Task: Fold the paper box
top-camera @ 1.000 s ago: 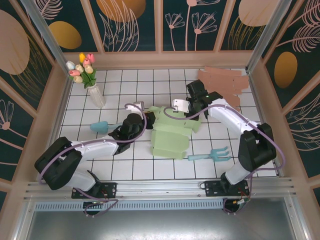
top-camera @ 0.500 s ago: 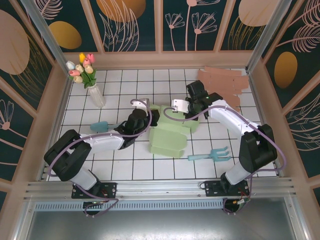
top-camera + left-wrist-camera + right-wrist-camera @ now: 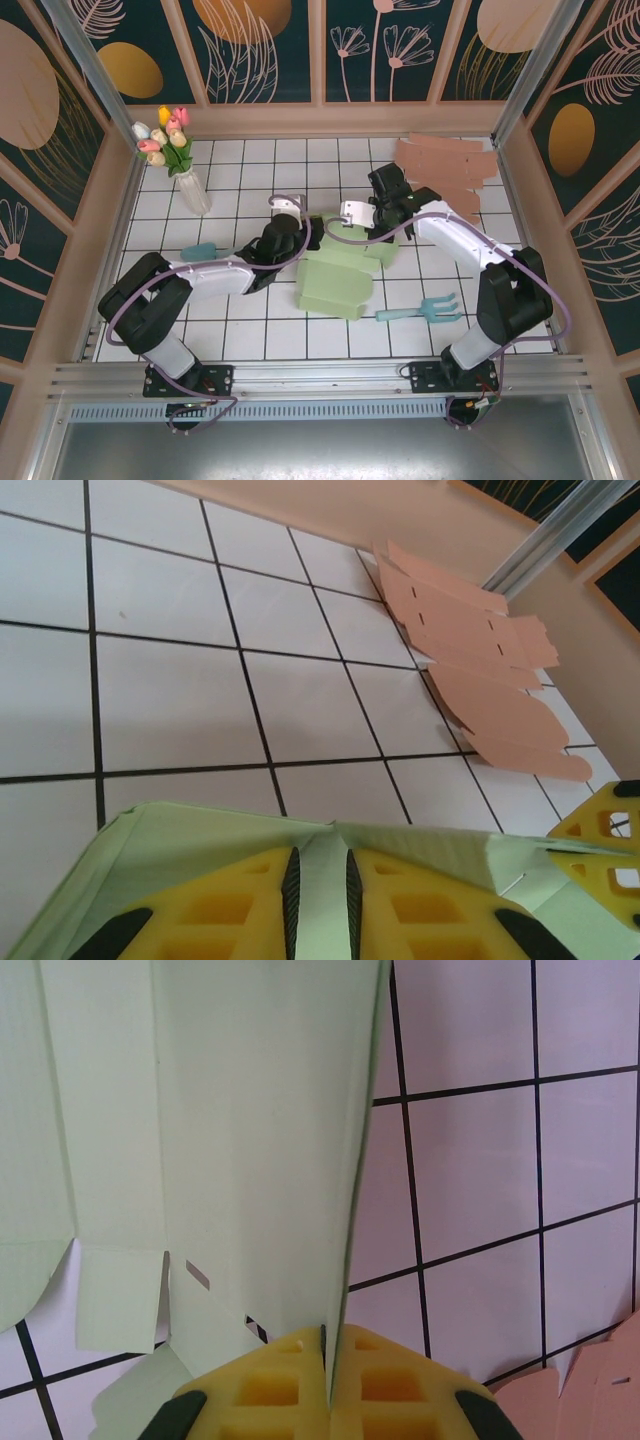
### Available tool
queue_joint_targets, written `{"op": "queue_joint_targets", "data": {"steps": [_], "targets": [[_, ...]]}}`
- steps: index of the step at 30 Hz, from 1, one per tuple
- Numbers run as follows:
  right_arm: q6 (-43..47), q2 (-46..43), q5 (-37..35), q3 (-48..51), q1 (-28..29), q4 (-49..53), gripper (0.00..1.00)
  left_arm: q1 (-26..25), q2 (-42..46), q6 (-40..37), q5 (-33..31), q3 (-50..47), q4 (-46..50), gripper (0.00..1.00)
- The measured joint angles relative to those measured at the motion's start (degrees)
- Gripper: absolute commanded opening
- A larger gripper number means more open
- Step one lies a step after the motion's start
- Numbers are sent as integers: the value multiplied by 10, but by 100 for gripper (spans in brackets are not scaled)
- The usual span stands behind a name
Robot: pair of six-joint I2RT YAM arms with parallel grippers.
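Mid-fold, side panels going up. Location: paper box (image 3: 335, 275) at centre of table (image 3: 250, 335), half-formed, base flat toward 6 o'clock, far end raised toward 12.

Grip check: left gripper (image 3: 318, 865) part open around the raised flap at the box's 10 o'clock corner, pads (image 3: 420, 910) nearly together with green card between them. Right gripper (image 3: 325, 1350), pinched tight on a thin wall edge at the box's 1 o'clock side.

Next, as a guess: swing both panels inward together, seat tabs in the slots near the right pinch, keep the base from sliding. Risk of an off-score crease if one arm leads.

Clutter: pink blanks (image 3: 445, 165) at 1 o'clock, well apart. Also rake (image 3: 420, 308) near the box's 5 o'clock corner, trowel (image 3: 200, 250) at 9.
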State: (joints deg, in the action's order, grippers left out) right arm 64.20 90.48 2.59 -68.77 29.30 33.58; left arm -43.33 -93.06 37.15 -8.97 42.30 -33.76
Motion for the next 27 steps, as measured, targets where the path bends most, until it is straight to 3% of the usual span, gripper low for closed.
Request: {"op": "queue_joint_targets", "data": {"steps": [7,21,27], "targets": [[0,0,0,11,1,-11,0,55,5,9,30,-79,-16,23],[0,0,0,19,0,-24,0,55,12,5,-6,-98,-10,21],[0,0,-1,19,-3,-25,0,55,12,4,8,-99,-5,20]]}}
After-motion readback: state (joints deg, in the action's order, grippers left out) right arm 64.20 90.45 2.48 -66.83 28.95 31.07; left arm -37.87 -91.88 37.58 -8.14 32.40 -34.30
